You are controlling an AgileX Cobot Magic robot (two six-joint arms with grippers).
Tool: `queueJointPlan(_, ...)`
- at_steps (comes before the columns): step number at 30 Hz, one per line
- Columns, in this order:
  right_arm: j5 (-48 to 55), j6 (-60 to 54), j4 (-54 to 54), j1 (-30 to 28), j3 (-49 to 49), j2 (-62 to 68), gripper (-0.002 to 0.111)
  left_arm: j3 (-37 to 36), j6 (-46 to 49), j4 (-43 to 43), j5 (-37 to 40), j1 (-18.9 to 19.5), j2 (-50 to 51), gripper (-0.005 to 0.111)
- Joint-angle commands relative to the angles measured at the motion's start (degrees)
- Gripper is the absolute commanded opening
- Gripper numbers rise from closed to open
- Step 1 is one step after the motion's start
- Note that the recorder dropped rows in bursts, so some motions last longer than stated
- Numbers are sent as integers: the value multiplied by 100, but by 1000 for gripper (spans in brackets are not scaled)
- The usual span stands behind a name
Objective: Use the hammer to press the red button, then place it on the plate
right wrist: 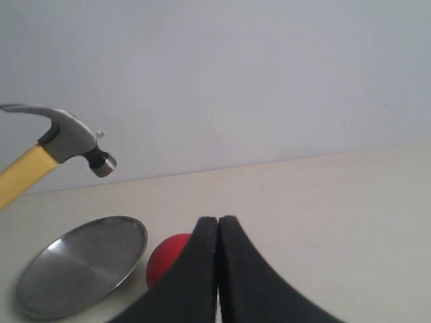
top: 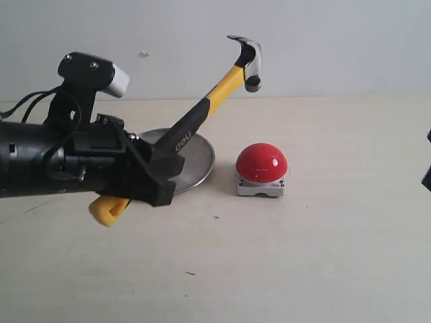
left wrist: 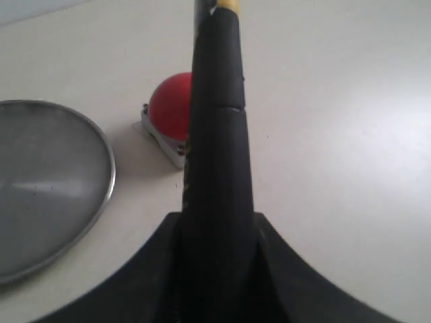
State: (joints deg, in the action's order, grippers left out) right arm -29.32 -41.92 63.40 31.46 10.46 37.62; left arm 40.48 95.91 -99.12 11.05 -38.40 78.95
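Observation:
My left gripper (top: pixel 161 176) is shut on the hammer (top: pixel 202 111), gripping the black part of its handle (left wrist: pixel 217 134). The hammer slants up to the right, its steel head (top: pixel 248 57) raised high above the red button (top: pixel 261 163). The button sits on its grey base on the table, apart from the hammer. The silver plate (top: pixel 199 161) lies just left of the button, partly behind my left arm. In the right wrist view, my right gripper (right wrist: pixel 218 225) is shut with nothing held, and beyond it show the button (right wrist: pixel 165 259), the plate (right wrist: pixel 81 268) and the hammer head (right wrist: pixel 71 138).
The pale table (top: pixel 323 256) stretches in front of and to the right of the button. A plain wall (top: pixel 337 40) stands behind. A dark edge of the right arm (top: pixel 427 168) shows at the far right.

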Motion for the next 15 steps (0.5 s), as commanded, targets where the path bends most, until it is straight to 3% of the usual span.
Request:
queueJointPlan(1,65,-56,-129,-12,-378,-502,0,-325,195,-83,176,-243,-194,0)
queueJointPlan(5,265,-45,-322,-12,-625,-873,0,-380,264,-83,164,-480,-194,0)
queueJointPlan(10,601,-45,-923,-12,-739,-1412,0,-380,264,-83,19,-517,-183,0)
queueJointPlan(15,-295,-1139,-1034,-12,-810,-2310,0,-380,264,-83,-2,-517,-144,0)
